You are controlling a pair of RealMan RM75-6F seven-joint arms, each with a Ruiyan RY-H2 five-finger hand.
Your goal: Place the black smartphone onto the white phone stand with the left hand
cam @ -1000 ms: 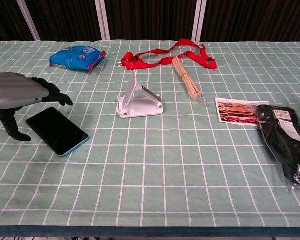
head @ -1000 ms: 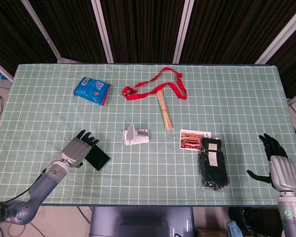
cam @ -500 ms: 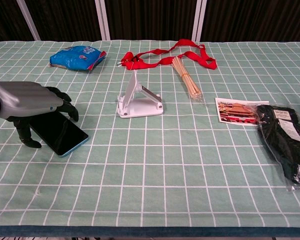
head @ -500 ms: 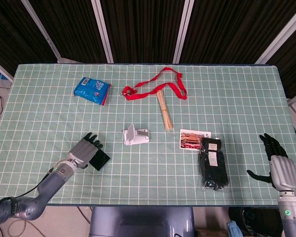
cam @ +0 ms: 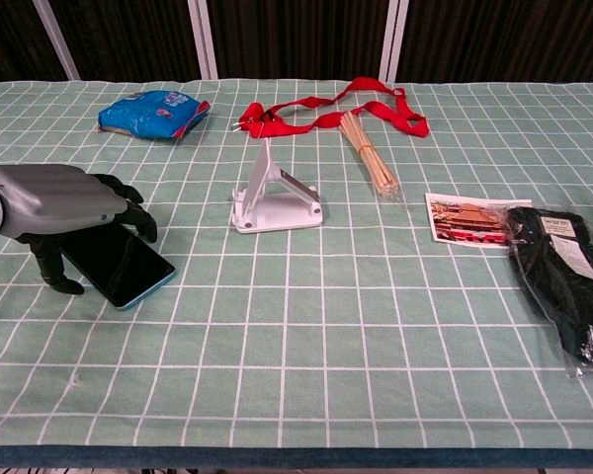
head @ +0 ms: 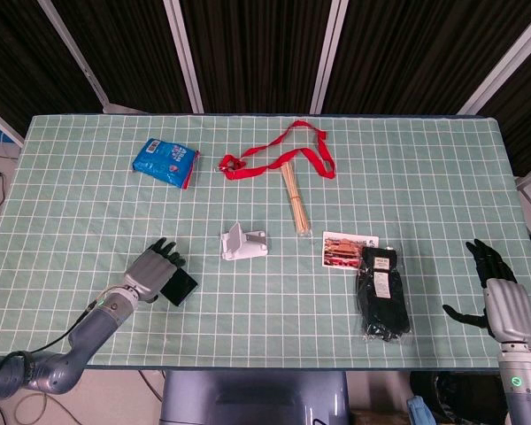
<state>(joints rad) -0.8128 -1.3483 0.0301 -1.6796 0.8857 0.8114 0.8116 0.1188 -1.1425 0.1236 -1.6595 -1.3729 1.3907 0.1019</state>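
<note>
Green checked tablecloth (cam: 376, 326); left hand (cam: 54, 202) arched over black smartphone (cam: 124, 265), fingers apart, positioned for grasp; grip unconfirmed; white phone stand (cam: 272, 202) nearby.

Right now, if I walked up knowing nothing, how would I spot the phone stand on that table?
Start at the green checked tablecloth and look to the middle of the table, just in front of the red ribbon. There sits the white phone stand, with a flat base and a back plate that tilts upward. It is the only all-white, hard plastic piece; the black smartphone lies flat to its left.
</note>
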